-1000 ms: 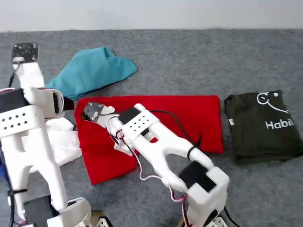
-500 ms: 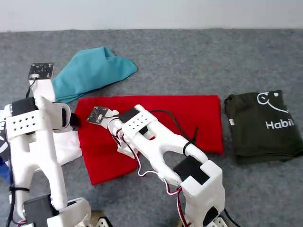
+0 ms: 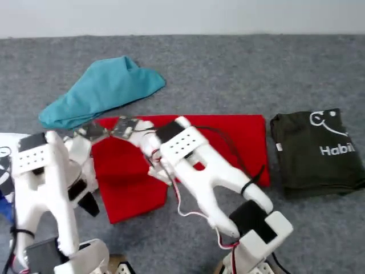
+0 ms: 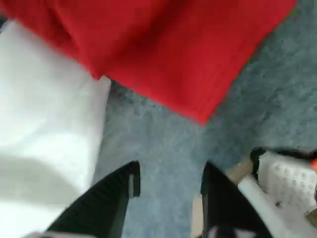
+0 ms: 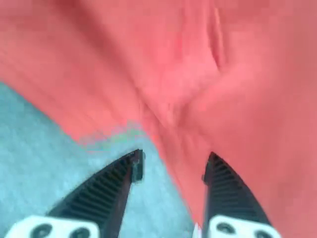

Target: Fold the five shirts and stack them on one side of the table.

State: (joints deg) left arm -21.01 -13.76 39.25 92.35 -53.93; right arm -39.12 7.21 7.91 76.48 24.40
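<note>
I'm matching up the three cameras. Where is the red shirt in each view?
High view: red shirt mid-table, between the teal shirt and the dark folded shirt.
Left wrist view: red shirt beyond the left gripper, next to the white shirt.
Right wrist view: red shirt just beyond the right gripper.
Shared landmark: the shirt's edge on the grey table.

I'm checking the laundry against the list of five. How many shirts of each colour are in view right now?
Teal shirt: 1
Red shirt: 1
Dark green shirt, folded: 1
White shirt: 1
Total: 4 shirts in view
</note>
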